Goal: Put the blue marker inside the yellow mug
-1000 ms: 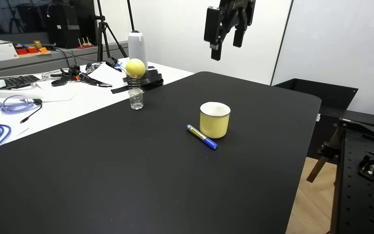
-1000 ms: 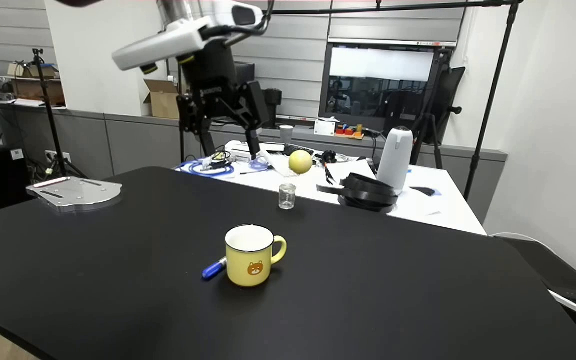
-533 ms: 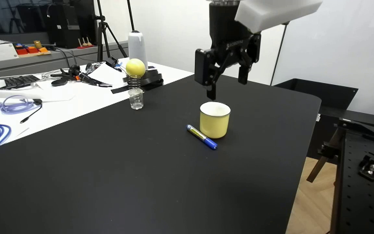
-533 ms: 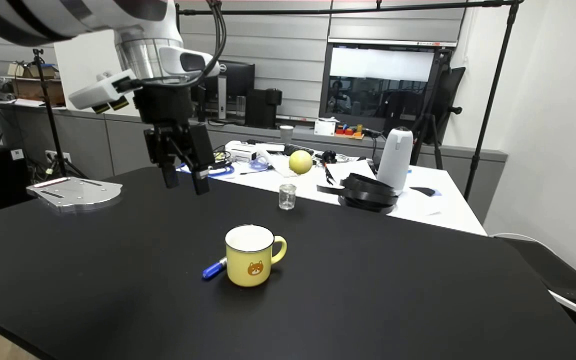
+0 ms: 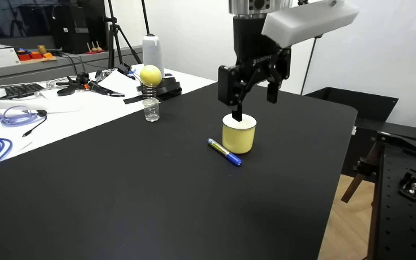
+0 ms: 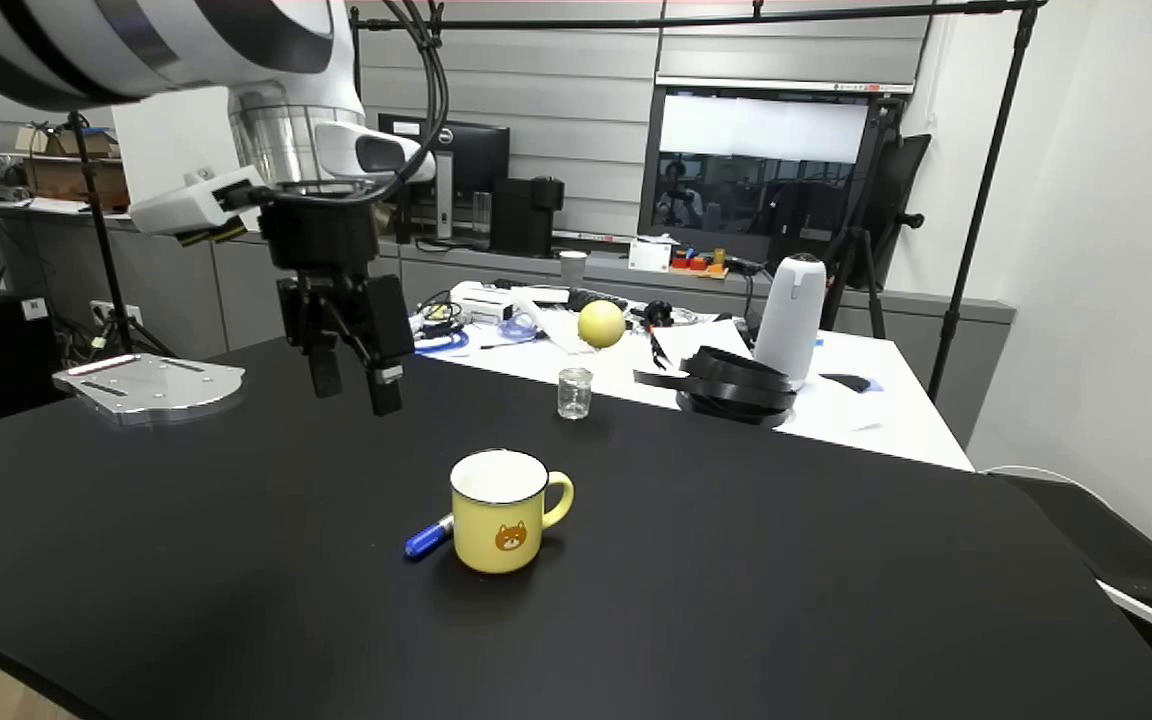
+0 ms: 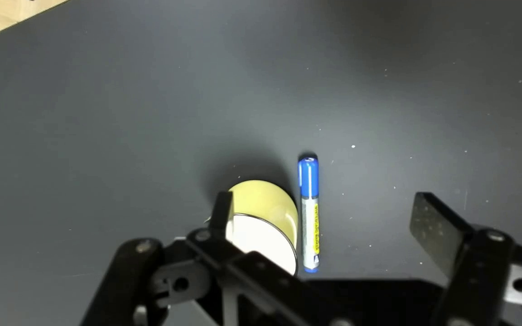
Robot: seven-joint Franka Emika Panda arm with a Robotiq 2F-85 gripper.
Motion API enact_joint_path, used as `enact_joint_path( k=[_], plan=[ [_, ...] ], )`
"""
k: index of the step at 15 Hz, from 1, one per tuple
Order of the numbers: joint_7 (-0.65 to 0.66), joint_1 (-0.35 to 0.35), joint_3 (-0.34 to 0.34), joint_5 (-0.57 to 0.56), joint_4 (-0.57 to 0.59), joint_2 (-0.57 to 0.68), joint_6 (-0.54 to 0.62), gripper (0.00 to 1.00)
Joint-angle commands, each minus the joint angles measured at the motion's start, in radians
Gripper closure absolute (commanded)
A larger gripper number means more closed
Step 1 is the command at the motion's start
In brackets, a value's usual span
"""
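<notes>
In an exterior view, lower than the black two-fingered claw (image 6: 356,387), whose fingers stand wide apart, the squat pale-yellow mug (image 6: 479,530) with a white inside shows a looped yellow handle (image 6: 567,497) and a brown animal-face print (image 6: 510,537) but hides much of the slim blue-and-white marker (image 7: 310,215), which the wrist view shows whole. The marker lies flat on the black table (image 7: 120,113), lower than the claw, seen between the fingers in the wrist view and just beside the mug. Its long axis runs crosswise to the line from fingertip to fingertip, the blue cap (image 7: 309,179) pointing away from the claw's body.
</notes>
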Motion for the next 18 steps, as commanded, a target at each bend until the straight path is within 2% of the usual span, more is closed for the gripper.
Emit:
enact_joint_path(
  k=[1,4,6,10,15,18],
  plan=[
    [-0.202,0.025,-0.05,0.122,0.031,0.11,0.067,0.0],
    [-0.408,0.021,-0.072,0.262,0.069,0.226,0.094,0.0],
    [-0.451,0.022,-0.084,0.287,0.098,0.291,0.098,0.0],
    [-0.377,0.07,-0.137,0.233,0.147,0.384,0.138,0.0],
    [-0.249,0.199,-0.266,0.156,0.18,0.474,0.275,0.0],
    [-0.218,0.263,-0.323,0.164,0.195,0.524,0.335,0.0]
  ],
)
